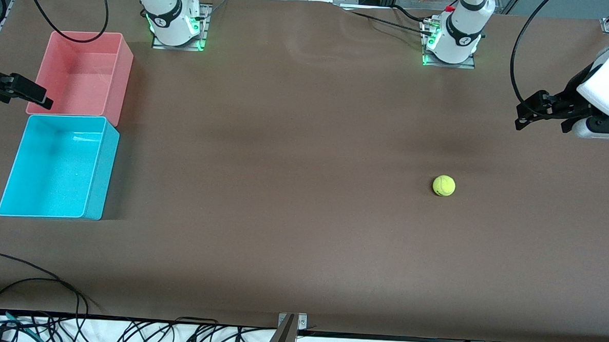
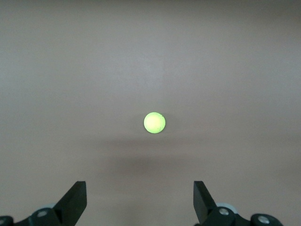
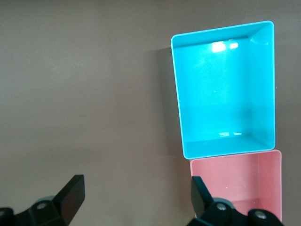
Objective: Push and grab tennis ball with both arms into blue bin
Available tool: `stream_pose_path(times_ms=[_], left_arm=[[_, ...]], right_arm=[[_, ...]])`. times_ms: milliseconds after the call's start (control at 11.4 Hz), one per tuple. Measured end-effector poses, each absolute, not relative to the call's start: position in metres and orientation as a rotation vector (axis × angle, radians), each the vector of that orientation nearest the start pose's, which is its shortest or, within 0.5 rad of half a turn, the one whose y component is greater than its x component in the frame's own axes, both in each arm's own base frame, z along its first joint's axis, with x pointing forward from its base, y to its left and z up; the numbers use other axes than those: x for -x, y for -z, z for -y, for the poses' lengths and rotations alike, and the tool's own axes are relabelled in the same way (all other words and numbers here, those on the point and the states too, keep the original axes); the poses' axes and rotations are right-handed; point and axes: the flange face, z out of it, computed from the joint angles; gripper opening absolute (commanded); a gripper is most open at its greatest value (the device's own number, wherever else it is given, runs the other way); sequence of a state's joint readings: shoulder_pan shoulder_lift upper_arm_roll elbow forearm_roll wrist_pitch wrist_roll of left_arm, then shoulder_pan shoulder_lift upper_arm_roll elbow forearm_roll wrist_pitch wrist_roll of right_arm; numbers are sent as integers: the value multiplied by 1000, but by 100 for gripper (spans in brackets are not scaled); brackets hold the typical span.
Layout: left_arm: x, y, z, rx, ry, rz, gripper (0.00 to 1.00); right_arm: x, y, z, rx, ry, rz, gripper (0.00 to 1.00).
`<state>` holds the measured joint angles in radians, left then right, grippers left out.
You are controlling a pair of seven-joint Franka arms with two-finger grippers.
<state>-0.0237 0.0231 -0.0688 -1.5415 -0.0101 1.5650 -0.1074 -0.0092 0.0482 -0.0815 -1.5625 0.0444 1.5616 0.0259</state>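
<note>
On the brown surface (image 1: 283, 190) the tennis ball (image 1: 443, 186) lies well apart from the blue bin (image 1: 96, 182). The left claw (image 2: 140, 202) and the right claw (image 3: 137, 200) both hang released.

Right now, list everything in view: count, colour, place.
ball: one, yellow-green, on the bare table toward the left arm's end, touching nothing.
blue bin: one, cyan-blue, at the right arm's end, nothing in it.
pink bin: one, pink, beside the blue bin, farther from the front camera, nothing in it.
table: one, brown.
cables: several, black, along the table's near edge and by the bases.
left gripper: one, black, open, up over the left arm's end of the table.
right gripper: one, black, open, up over the pink bin's edge.
</note>
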Motion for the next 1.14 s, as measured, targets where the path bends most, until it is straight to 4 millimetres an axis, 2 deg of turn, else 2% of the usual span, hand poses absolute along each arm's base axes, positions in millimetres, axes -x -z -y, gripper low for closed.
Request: stream_pose_path(times_ms=[439,1141], left_arm=[[-559,-624,42,3180,-16,66,100],[-560,-620,41,3178,-44,68,100]], right_arm=[[-565,-600,46,3093,-75,-182,100],[-567,-596,46,3093,-87,-182,100]])
